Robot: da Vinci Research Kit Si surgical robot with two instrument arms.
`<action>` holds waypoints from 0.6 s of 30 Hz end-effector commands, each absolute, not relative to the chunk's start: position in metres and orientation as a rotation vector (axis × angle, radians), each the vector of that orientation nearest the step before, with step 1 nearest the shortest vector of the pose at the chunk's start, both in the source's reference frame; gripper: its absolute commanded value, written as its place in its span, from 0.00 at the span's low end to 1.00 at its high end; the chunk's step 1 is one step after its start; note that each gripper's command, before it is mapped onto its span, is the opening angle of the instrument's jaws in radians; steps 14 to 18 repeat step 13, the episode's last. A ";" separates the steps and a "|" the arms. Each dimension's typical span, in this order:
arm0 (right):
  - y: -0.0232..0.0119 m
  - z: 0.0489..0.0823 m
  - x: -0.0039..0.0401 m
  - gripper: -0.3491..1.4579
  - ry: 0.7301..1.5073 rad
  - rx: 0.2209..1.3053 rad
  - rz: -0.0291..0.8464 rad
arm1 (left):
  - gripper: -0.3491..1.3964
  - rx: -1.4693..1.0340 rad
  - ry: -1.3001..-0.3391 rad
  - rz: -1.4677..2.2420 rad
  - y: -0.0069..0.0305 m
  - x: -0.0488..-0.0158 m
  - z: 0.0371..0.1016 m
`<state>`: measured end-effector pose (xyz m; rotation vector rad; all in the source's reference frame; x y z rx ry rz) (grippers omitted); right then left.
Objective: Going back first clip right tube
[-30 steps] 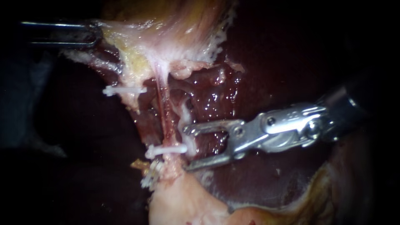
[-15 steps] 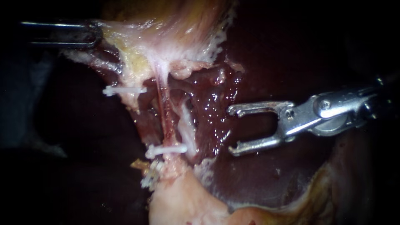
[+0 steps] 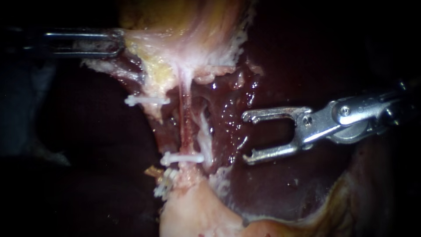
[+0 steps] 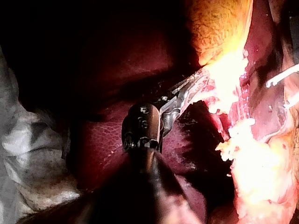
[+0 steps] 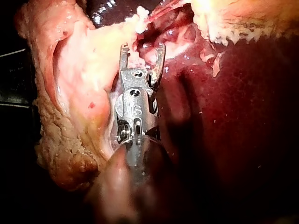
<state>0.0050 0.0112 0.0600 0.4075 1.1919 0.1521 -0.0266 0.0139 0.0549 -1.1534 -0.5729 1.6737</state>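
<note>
Now the right instrument (image 3: 246,137) has its hand wide open, the two jaws well spread with nothing between them. It hangs over the dark wet liver (image 3: 280,188), apart from the thin red tube (image 3: 187,129). The white clip (image 3: 182,158) sits across the lower end of that thin red tube, just above a lump of pale flesh. The right wrist view shows the same open hand (image 5: 142,46) with its tips close to frayed pale tissue.

The left instrument (image 3: 116,43) has its hand pinched together on the edge of the pale tissue (image 3: 175,48) and holds it taut.

A second ago the open jaws stood right beside the clip; they have since drawn back. Over the last half second the left instrument has shifted rightward, carrying the tissue, tube and clip with it.
</note>
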 end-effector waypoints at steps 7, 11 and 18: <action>0.0112 0.0600 0.0049 0.47 1.192 0.408 0.152 | 0.00 -1.145 -0.570 1.696 0.0131 -0.0280 0.0572; 0.0112 0.0600 0.0049 0.47 1.192 0.408 0.152 | 0.00 -1.146 -0.574 1.697 0.0131 -0.0280 0.0573; 0.0112 0.0600 0.0049 0.47 1.192 0.408 0.152 | 0.00 -1.146 -0.575 1.697 0.0131 -0.0279 0.0573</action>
